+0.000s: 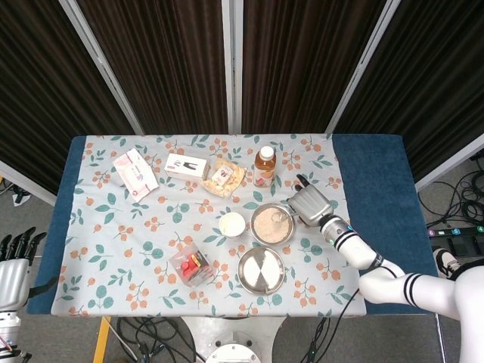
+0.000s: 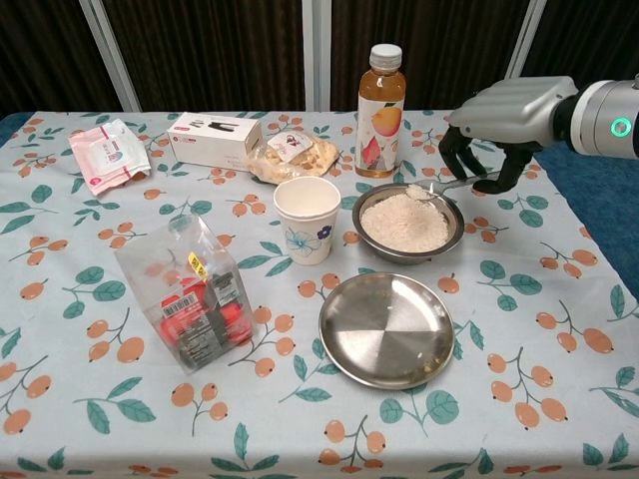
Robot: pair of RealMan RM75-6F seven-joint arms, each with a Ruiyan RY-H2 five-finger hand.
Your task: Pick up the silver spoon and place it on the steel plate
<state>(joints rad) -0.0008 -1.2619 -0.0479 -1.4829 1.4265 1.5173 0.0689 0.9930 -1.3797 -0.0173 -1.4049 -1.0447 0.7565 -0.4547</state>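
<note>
Silver spoon (image 2: 431, 189) — rice-laden, held level — steel plate (image 2: 386, 329) bare.

Your right hand (image 2: 496, 122) holds the spoon (image 2: 439, 187) handle, and you can see the grip itself. Your left hand (image 1: 13, 261) is cut off by the head view's left edge; its fingers are open.

Dark curtains (image 1: 302, 60) with pale posts (image 1: 231, 64) behind; grey floor (image 1: 454, 193) around.
</note>
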